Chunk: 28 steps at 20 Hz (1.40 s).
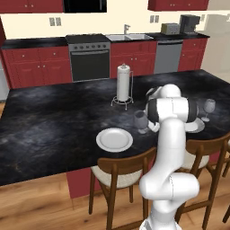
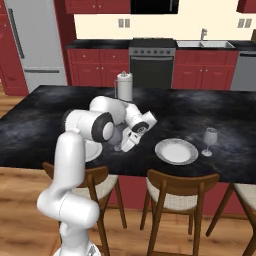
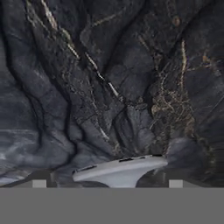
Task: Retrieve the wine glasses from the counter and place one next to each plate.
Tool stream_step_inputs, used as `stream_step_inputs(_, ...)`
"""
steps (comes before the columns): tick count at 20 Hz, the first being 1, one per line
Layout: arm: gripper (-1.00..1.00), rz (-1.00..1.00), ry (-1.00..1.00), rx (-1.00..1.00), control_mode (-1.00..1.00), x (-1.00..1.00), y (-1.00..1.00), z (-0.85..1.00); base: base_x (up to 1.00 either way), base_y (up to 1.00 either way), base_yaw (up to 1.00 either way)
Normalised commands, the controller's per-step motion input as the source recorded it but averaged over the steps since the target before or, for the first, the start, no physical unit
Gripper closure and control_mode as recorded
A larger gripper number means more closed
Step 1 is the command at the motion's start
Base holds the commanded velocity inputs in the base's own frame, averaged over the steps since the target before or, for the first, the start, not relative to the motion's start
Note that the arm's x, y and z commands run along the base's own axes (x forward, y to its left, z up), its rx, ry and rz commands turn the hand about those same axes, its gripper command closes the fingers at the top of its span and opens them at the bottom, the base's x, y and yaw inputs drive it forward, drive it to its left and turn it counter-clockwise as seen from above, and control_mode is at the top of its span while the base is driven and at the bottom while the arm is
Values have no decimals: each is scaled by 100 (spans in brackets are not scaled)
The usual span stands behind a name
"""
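Standing upright on the black island worktop, both wine glasses sit near its front edge, the side lined with wooden chairs. One wine glass is just to the right of the left plate, with the arm's wrist close beside it; in the right base view this glass is half hidden behind the arm. The other wine glass stands just right of the second plate, toward the front right corner.

Each glass has its long axis vertical: foot down, stem up, bowl opening to the ceiling. Neither looks tilted.

The end effector hangs low over the worktop next to the nearer glass, jaws spread wide and holding nothing. The hand view looks onto marbled stone with the foot of a wine glass at its lower edge.

Judging by their look, these glasses are light, rigid, smooth and brittle, so they would slip under a loose pinch and could crack under a hard one. The top-heavy bowl over a small foot makes them easy to tip with a sideways nudge. The stem, or the bowl just above it, seems the safest hold, taken from the side with the axis kept vertical. A tall paper-towel roll stands farther back, well apart.
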Motion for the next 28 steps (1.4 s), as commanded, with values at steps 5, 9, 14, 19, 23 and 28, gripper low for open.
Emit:
stream_step_inputs(5,-100,0,0,7,-100,0,-42,-3,0,0,0)
stream_step_inputs(9,-100,0,3,0,-100,0,-3,-54,0,0,0)
stream_step_inputs(14,-100,-1,3,-2,-100,0,0,-57,0,0,0)
stream_step_inputs(19,-100,-2,0,0,-100,1,-11,5,0,0,0)
stream_step_inputs(23,-100,0,0,0,-100,0,-34,0,0,0,0)
stream_step_inputs(28,-100,-1,0,0,-100,-13,-42,48,0,0,0)
